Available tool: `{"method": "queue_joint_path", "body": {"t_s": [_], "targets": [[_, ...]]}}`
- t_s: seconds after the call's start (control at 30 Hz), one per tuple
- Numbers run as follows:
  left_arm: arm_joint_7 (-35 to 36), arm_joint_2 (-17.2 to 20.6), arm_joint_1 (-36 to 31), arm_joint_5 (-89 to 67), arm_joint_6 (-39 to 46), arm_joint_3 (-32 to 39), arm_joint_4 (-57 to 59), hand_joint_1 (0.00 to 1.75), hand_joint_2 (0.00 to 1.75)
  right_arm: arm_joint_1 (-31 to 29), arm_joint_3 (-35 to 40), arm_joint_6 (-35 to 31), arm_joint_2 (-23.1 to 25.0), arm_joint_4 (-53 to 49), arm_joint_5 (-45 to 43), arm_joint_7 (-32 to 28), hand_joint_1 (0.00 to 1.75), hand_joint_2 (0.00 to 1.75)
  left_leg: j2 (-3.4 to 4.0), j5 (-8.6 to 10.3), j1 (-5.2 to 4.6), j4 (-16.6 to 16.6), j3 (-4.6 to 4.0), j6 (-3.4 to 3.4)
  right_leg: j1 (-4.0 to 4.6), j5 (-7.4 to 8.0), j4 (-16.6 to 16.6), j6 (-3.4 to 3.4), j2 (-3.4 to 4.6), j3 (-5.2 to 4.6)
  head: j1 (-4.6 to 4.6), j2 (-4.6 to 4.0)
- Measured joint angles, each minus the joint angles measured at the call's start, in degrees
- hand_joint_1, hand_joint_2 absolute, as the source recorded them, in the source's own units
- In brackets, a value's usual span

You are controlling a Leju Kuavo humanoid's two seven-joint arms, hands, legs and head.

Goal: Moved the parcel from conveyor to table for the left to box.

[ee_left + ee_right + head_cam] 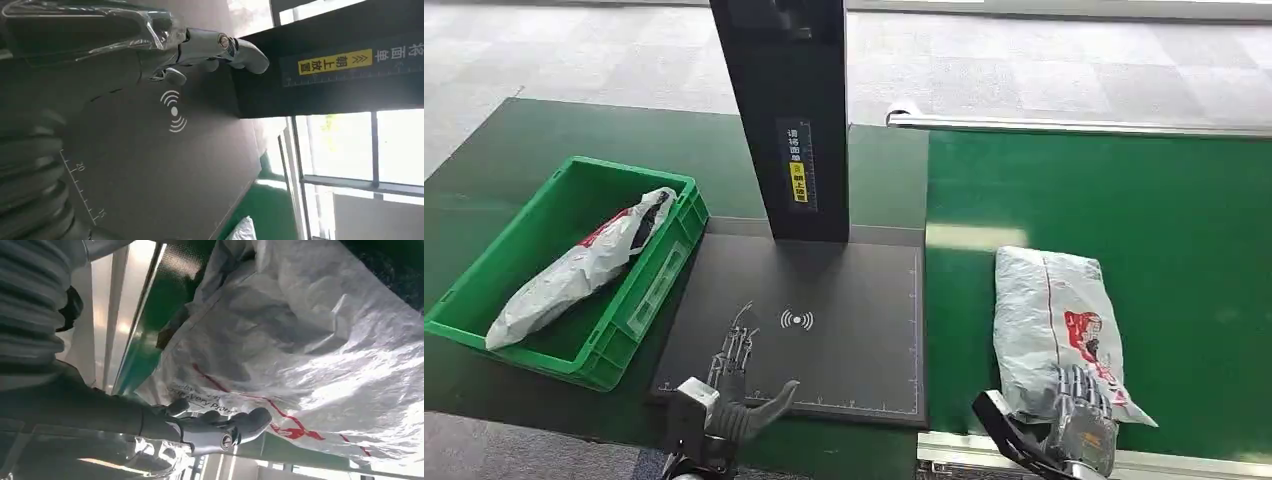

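Head view, left to right: a green plastic crate holding a grey plastic mailer bag; a dark scanning mat with a white wireless symbol below a black upright post; the green conveyor belt, where the task's grey plastic parcel with red print lies. The left hand hovers over the mat's near edge, fingers spread, holding nothing. The right hand rests on the parcel's near end. Left wrist view adds ruler marks along the mat edge. Right wrist view shows the right hand's fingers open against the crinkled parcel; they do not grip it.
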Motion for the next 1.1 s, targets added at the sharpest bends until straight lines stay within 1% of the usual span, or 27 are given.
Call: {"method": "queue_joint_path", "body": {"t_s": [0.03, 0.33, 0.6, 1.1], "targets": [[0.00, 0.00, -0.03, 0.00, 0.00, 0.00, 0.02, 0.00, 1.75, 0.04, -0.29, 0.04, 0.09, 0.00, 0.04, -0.02, 1.75, 1.75, 0.00, 0.00, 0.00, 0.00, 0.00, 0.00, 0.00, 0.00, 0.00, 0.00, 0.00, 0.00, 0.02, 0.00], [-0.09, 0.04, -0.12, 0.09, 0.24, 0.00, 0.53, 0.00, 1.75, -0.06, -3.04, 1.68, 1.49, 0.00, -0.68, -1.81, 1.75, 1.75, 0.00, 0.00, 0.00, 0.00, -0.01, 0.00, 0.00, 0.00, 0.00, 0.00, 0.00, 0.02, 0.00, 0.00], [-0.44, 0.02, -0.46, 0.11, 0.59, 0.00, 0.64, 0.00, 1.75, -1.40, -3.28, 1.62, 2.67, -1.12, -0.76, -2.49, 1.75, 1.75, 0.00, 0.00, 0.00, 0.00, 0.00, 0.00, 0.00, 0.00, 0.00, 0.00, 0.00, 0.02, 0.02, 0.00], [-0.48, 0.02, -1.00, 0.02, 0.42, 0.00, 1.29, 0.00, 1.75, -1.32, -3.76, 0.83, 3.04, -1.44, -1.73, -3.48, 1.75, 1.75, 0.00, 0.00, 0.00, 0.00, 0.00, 0.00, 0.00, 0.00, 0.00, 0.00, 0.00, 0.01, 0.02, 0.00]]}}
